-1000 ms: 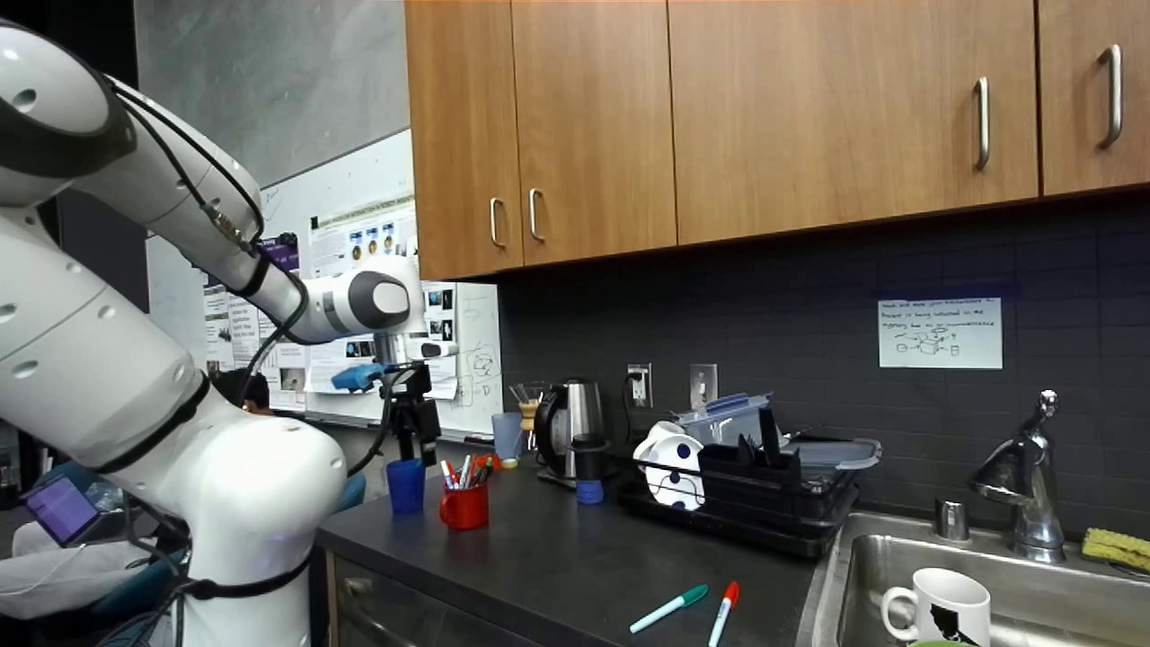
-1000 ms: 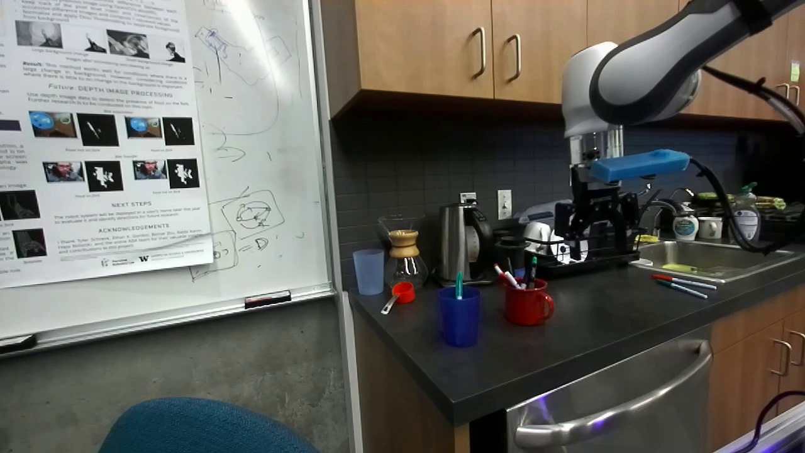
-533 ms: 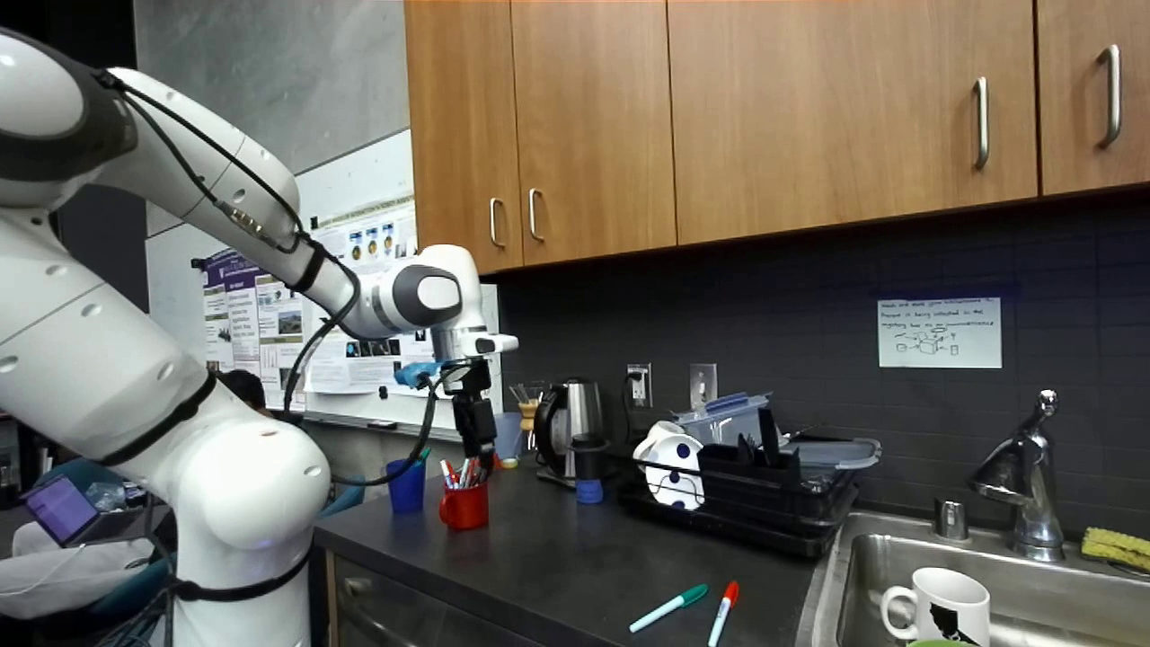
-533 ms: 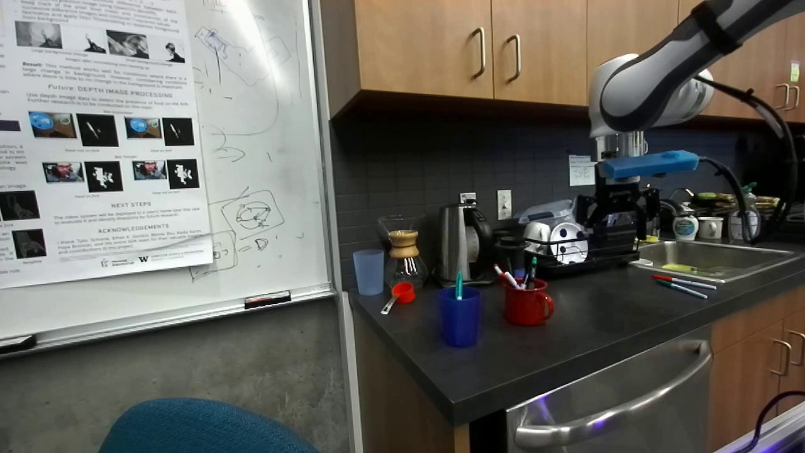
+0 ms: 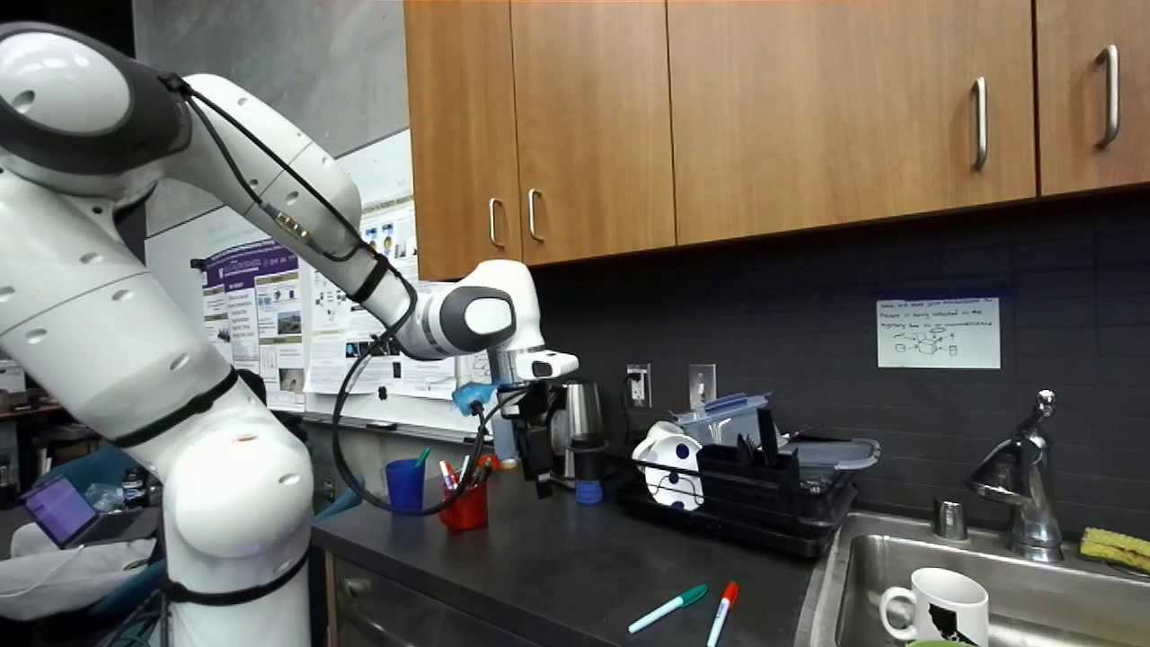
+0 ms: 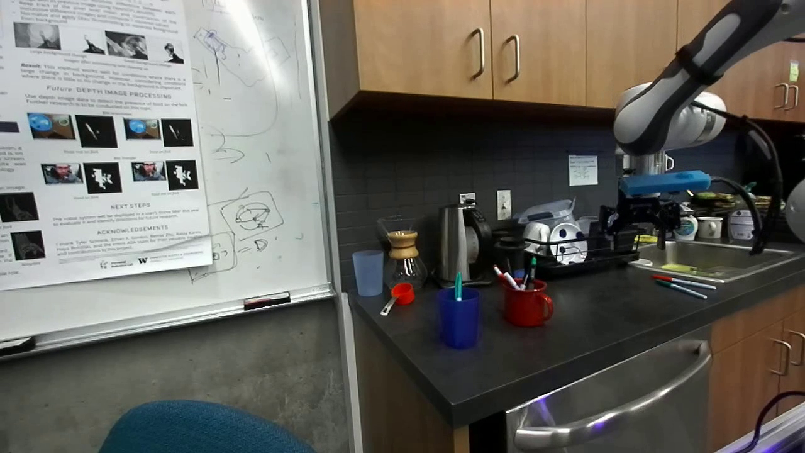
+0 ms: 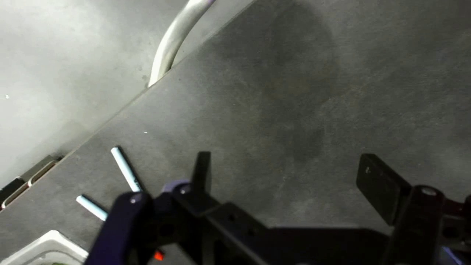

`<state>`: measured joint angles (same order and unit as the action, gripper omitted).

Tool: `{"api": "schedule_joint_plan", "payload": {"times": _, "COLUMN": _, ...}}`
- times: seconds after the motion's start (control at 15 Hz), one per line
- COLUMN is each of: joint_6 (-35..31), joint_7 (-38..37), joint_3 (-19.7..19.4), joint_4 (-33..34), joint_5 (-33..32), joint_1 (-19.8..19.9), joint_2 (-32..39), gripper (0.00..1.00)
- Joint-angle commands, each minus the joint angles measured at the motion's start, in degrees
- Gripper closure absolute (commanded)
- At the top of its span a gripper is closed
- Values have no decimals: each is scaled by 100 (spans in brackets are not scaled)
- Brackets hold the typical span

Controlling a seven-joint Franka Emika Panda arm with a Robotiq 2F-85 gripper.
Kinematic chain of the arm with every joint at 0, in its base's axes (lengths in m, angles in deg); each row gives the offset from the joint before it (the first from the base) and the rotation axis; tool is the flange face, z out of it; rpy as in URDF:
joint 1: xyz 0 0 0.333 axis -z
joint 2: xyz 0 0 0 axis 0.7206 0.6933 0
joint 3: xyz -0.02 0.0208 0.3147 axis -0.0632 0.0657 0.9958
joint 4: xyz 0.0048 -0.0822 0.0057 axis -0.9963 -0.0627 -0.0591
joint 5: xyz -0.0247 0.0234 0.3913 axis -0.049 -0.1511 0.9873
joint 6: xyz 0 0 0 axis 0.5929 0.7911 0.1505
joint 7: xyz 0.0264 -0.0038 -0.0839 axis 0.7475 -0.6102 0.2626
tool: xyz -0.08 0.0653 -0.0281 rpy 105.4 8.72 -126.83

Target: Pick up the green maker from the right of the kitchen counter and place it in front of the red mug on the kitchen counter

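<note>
The green marker lies on the dark counter near the sink, beside a red marker. Both also show in an exterior view, the green one nearer the front edge. In the wrist view the green marker's pale body shows at left, its cap hidden behind the gripper. The red mug, holding several pens, stands further along the counter; it also shows in an exterior view. My gripper is open and empty, above the counter between the red mug and the dish rack, away from the green marker.
A blue cup with a green-capped marker in it stands beside the red mug. A kettle, a coffee carafe and a dish rack line the back. The sink holds a white mug. Upper cabinets overhang.
My gripper has moved along the counter toward the sink, from in front of the blue cup past the red mug, and lower. The markers and cups have not moved.
</note>
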<state>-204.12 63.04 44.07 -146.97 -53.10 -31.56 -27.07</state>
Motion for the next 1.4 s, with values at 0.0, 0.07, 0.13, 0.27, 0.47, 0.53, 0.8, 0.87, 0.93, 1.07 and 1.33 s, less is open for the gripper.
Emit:
{"api": "schedule_joint_plan", "payload": {"times": 0.0, "joint_6": 18, "joint_7": -14, "joint_3": -39, "joint_4": 9, "joint_5": -21, "joint_1": -35, "joint_2": 20, "gripper": 0}}
{"api": "schedule_joint_plan", "payload": {"times": 0.07, "joint_6": 19, "joint_7": -14, "joint_3": -36, "joint_4": 10, "joint_5": -19, "joint_1": -51, "joint_2": 23, "gripper": 0}}
{"api": "schedule_joint_plan", "payload": {"times": 0.13, "joint_6": 22, "joint_7": -15, "joint_3": -29, "joint_4": 10, "joint_5": -17, "joint_1": -65, "joint_2": 13, "gripper": 0}}
{"api": "schedule_joint_plan", "payload": {"times": 0.27, "joint_6": 26, "joint_7": -23, "joint_3": 0, "joint_4": 10, "joint_5": -16, "joint_1": -84, "joint_2": -12, "gripper": 0}}
{"api": "schedule_joint_plan", "payload": {"times": 0.47, "joint_6": -153, "joint_7": 204, "joint_3": -74, "joint_4": 151, "joint_5": -279, "joint_1": 56, "joint_2": 253, "gripper": 0}}
{"api": "schedule_joint_plan", "payload": {"times": 0.53, "joint_6": -193, "joint_7": 294, "joint_3": -130, "joint_4": 238, "joint_5": -432, "joint_1": 154, "joint_2": 382, "gripper": 0}}
{"api": "schedule_joint_plan", "payload": {"times": 0.8, "joint_6": -417, "joint_7": 589, "joint_3": -470, "joint_4": 545, "joint_5": -1087, "joint_1": 556, "joint_2": 935, "gripper": 0}}
{"api": "schedule_joint_plan", "payload": {"times": 0.87, "joint_6": -470, "joint_7": 637, "joint_3": -568, "joint_4": 634, "joint_5": -1205, "joint_1": 632, "joint_2": 1086, "gripper": 0}}
{"api": "schedule_joint_plan", "payload": {"times": 0.93, "joint_6": -574, "joint_7": 759, "joint_3": -708, "joint_4": 747, "joint_5": -1302, "joint_1": 692, "joint_2": 1316, "gripper": 0}}
{"api": "schedule_joint_plan", "payload": {"times": 1.07, "joint_6": -676, "joint_7": 1040, "joint_3": -966, "joint_4": 975, "joint_5": -1402, "joint_1": 731, "joint_2": 1685, "gripper": 0}}
{"api": "schedule_joint_plan", "payload": {"times": 1.33, "joint_6": -819, "joint_7": 1793, "joint_3": -1490, "joint_4": 1457, "joint_5": -1145, "joint_1": 598, "joint_2": 2400, "gripper": 0}}
